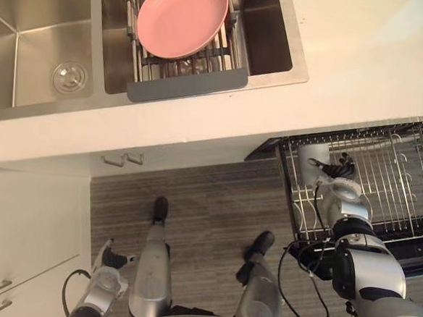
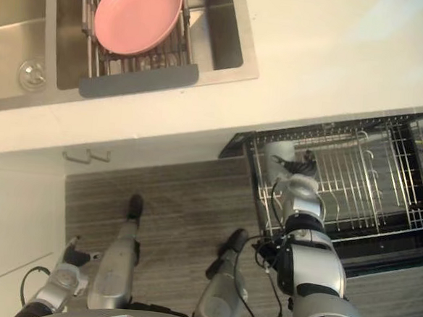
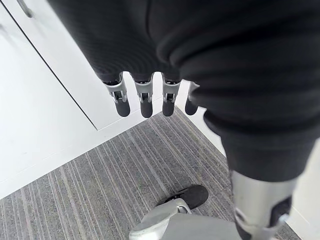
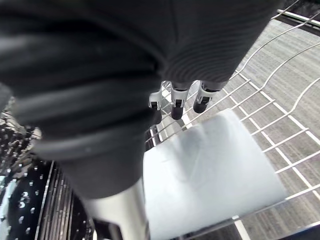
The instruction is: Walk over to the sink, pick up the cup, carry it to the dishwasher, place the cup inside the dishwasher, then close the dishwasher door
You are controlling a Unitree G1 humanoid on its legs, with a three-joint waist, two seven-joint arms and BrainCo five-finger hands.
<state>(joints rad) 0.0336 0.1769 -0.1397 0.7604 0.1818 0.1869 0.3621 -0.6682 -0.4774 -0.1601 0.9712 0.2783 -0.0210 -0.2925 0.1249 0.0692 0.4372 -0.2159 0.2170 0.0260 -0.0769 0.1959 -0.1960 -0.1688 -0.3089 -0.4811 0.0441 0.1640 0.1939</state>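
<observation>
Left eye view: the cup [image 1: 311, 160] is seen in the corner of the pulled-out dishwasher rack [image 1: 402, 179], with the right hand [image 1: 342, 186] just beside it and the left hand [image 1: 107, 265] hanging low.

Left wrist view: its fingers [image 3: 145, 102] are relaxed, and nothing is held.

Right wrist view: the fingers [image 4: 175, 106] are held straight above the cup, not closed round it. The cup could be tipped if it is brushed on withdrawal. No writing can be read on it.

Bright, even light from above, washing the pale table [image 1: 363, 60] almost white and leaving a soft sheen on the steel sink [image 1: 37, 52]. Darker just under the table's front edge and inside the dishwasher [image 1: 409, 245]. Close up, pale glare over the cup [image 4: 210, 175], deep shade on the right hand [image 4: 125, 60].
</observation>
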